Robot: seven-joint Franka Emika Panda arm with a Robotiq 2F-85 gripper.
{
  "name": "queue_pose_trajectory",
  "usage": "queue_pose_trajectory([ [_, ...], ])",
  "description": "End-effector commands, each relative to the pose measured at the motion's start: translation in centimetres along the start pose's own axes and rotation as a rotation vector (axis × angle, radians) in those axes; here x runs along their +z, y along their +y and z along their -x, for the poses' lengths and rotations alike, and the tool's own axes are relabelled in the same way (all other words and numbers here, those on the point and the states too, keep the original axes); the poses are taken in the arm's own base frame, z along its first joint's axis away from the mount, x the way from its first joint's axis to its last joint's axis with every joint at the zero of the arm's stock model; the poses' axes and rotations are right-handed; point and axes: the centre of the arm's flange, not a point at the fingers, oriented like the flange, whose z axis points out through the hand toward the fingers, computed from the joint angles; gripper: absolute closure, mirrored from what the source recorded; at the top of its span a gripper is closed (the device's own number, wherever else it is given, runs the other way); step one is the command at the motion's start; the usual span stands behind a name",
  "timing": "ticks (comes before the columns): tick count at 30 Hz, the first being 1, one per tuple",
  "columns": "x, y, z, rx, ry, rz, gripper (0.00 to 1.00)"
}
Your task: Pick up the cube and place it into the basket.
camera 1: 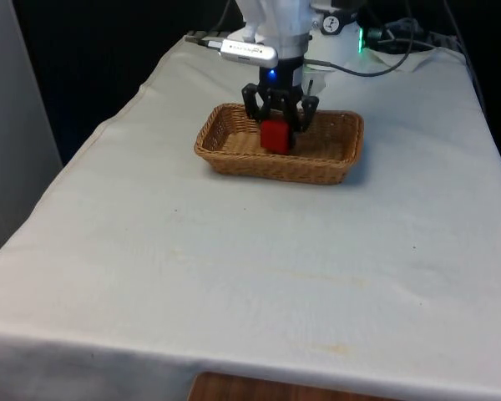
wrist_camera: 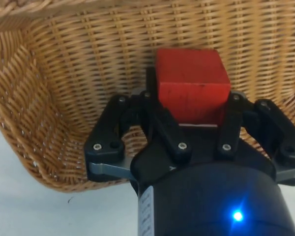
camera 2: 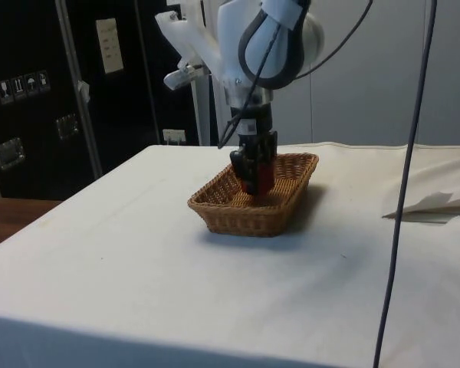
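A red cube [camera 1: 276,136] is held inside the wicker basket [camera 1: 225,155]. My black gripper [camera 1: 277,134] is shut on the cube from above. From the side, the cube [camera 2: 261,177] is held in the gripper [camera 2: 258,179] down by the floor of the basket [camera 2: 249,215]. In the wrist view the cube [wrist_camera: 191,82] sits between the two fingers of the gripper [wrist_camera: 189,101], with the woven floor of the basket [wrist_camera: 78,88] close behind it. Whether the cube touches the floor, I cannot tell.
The basket stands at the far middle of the white-clothed table [camera 1: 234,267]. Cables [camera 1: 384,50] and crumpled cloth lie behind it at the front view's right. A black cable [camera 2: 402,199] hangs down in the side view.
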Motion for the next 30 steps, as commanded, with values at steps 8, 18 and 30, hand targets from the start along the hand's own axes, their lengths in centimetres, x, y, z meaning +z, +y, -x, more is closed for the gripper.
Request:
queue_pose_trajectory([
  [8, 0.56, -0.05, -0.04, 0.003, 0.016, 0.0, 1.0],
  [18, 0.64, -0.06, -0.02, 0.001, 0.012, 0.002, 0.26],
  [30, 0.16, 0.04, -0.11, 0.001, 0.012, 0.003, 0.0],
])
